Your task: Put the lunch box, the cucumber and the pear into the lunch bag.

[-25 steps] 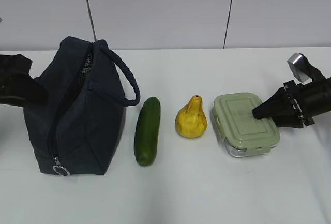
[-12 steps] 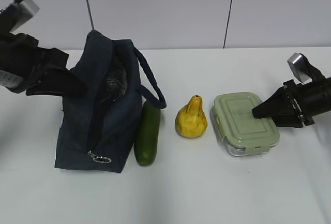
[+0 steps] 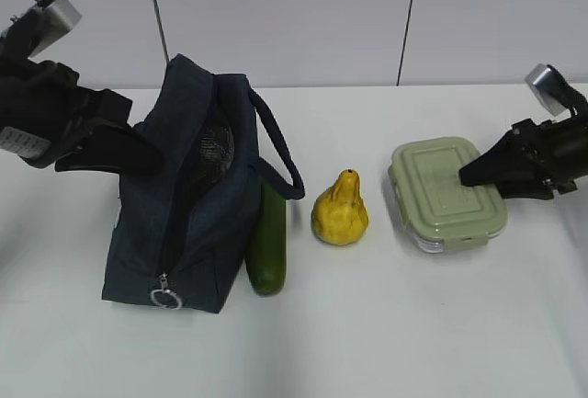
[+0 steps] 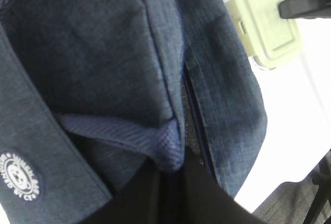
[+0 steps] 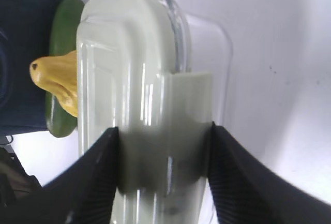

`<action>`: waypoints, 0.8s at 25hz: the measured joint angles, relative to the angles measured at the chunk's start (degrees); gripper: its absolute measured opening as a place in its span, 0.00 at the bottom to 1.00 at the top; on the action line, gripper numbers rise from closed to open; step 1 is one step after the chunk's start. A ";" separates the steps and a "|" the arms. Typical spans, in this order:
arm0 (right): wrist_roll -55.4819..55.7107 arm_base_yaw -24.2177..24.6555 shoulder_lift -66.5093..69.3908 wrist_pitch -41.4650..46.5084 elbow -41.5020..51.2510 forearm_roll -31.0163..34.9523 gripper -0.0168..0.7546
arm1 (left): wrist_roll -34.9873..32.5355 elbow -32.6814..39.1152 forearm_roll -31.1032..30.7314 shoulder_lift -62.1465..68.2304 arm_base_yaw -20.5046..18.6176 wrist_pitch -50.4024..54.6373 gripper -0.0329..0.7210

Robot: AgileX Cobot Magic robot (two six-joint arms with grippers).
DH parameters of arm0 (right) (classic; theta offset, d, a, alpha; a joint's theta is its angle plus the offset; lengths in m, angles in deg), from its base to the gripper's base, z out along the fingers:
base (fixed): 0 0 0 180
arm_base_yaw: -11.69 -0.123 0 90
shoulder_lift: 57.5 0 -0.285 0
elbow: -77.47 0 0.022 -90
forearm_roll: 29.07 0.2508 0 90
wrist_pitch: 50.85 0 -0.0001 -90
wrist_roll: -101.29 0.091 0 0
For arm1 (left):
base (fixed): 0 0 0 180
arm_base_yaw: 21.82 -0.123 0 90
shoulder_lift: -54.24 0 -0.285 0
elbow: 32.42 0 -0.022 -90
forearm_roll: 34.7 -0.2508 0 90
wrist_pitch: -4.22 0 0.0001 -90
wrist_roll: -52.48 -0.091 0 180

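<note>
We see the lunch bag point(image 3: 197, 196), dark navy fabric with a looped strap and a ring pull low on its zipper, standing on the white table point(image 3: 367, 343), its side pinched in the closed left gripper point(image 3: 147, 157). The cucumber point(image 3: 267, 237) lies against it, the bumpy yellow pear point(image 3: 340, 210) just beyond. The right gripper point(image 5: 163, 169) clamps the sage-lidded lunch box point(image 3: 446, 194).

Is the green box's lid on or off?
On. The lid sits flat over the box, and the right gripper clamps it from top to bottom.
</note>
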 joint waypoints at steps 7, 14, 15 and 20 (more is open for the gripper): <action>1.88 0.00 -6.69 0.00 0.00 2.36 0.52 | 0.00 0.00 0.00 0.00 0.00 0.00 0.05; 4.12 -0.54 -13.43 0.53 0.28 5.82 0.52 | 0.00 0.00 0.00 0.00 0.00 -0.13 0.05; 4.35 -1.06 -14.42 0.63 0.28 6.76 0.52 | 0.00 0.00 0.00 0.00 0.00 -0.19 0.05; 5.21 -5.45 -16.99 0.85 -0.10 10.04 0.52 | 0.00 0.00 0.00 0.00 0.00 -0.24 0.05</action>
